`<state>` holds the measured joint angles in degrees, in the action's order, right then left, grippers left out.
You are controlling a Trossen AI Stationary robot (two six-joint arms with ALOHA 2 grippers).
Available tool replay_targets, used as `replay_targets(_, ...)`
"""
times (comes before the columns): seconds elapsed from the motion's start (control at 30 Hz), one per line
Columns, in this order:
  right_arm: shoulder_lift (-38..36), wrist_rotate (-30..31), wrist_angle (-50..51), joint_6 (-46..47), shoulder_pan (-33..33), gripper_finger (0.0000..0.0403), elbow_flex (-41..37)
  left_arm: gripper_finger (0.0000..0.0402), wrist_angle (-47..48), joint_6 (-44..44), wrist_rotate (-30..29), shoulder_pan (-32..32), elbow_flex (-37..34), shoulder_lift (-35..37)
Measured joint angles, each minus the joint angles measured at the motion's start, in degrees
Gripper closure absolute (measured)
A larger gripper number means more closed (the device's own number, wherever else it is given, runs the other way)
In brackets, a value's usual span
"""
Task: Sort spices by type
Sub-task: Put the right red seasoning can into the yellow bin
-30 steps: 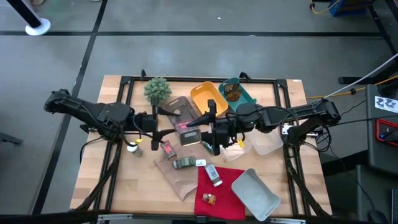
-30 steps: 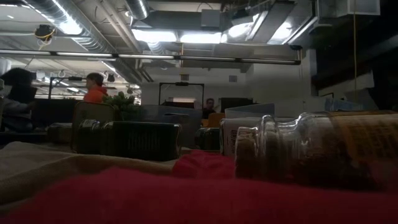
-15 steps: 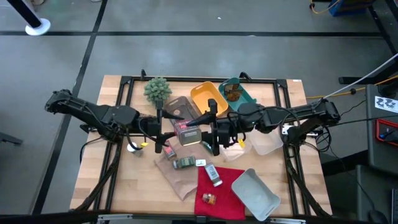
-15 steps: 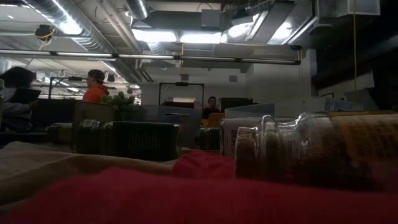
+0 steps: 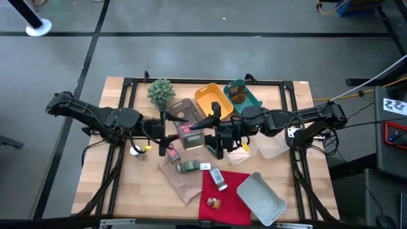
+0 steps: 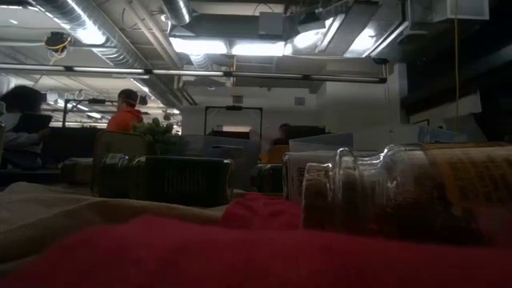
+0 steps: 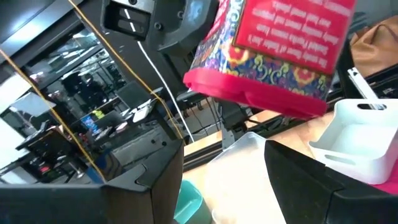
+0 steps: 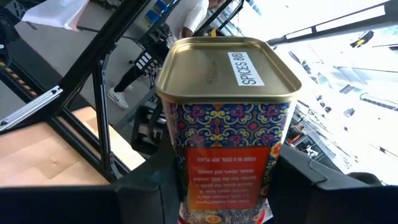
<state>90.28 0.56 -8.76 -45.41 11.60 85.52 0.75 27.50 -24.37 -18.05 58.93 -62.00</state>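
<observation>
High view: both arms meet near the table centre. Right end effector (image 5: 216, 135) is clenched on a red tin (image 5: 191, 135), held clear of the table between the two arms. Left end effector (image 5: 166, 135) sits just beside the tin's left side, fingers spread, not gripping. Other spices lie toward the near edge: a green-capped jar (image 5: 188, 166) on brown paper (image 5: 181, 181), a white-capped jar (image 5: 217, 179) and a small brown jar (image 5: 214, 203) on a red cloth (image 5: 224, 197). Trays: yellow tray (image 5: 213, 100) and teal tray (image 5: 243, 94) at the far edge, clear tray (image 5: 273, 145) toward the right edge, grey tray (image 5: 262, 196) at the near right corner. Spiky plant (image 5: 161, 91) at far left.

Low view: brown jar (image 6: 400, 192) on its side on the red cloth, close to the lens; end effectors not seen. A person in orange (image 6: 124, 112) stands in the room behind.

Left wrist view: red tin (image 7: 273, 56) hangs ahead of the spread left fingers (image 7: 143, 186), apart from them; a white tray (image 7: 360, 140) lies beyond.

Right wrist view: tin (image 8: 227, 118) upright between the right fingers (image 8: 140, 196), gold lid labelled "SPICES".

Step, as judged: mid-air handover or carry of one tin; sorting looks early, w/ most jars outside trays. Next move prob. calls for the left end effector to close squarely on the tin's flat sides before the right releases, else it may slip.
</observation>
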Motion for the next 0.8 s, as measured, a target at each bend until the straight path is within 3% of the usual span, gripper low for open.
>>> replay_targets(0.8,-0.02,3.84,5.73,-0.1,0.0,0.0226,0.0,0.0192,-3.36,4.51,0.65,-0.09,-0.03,-3.65)
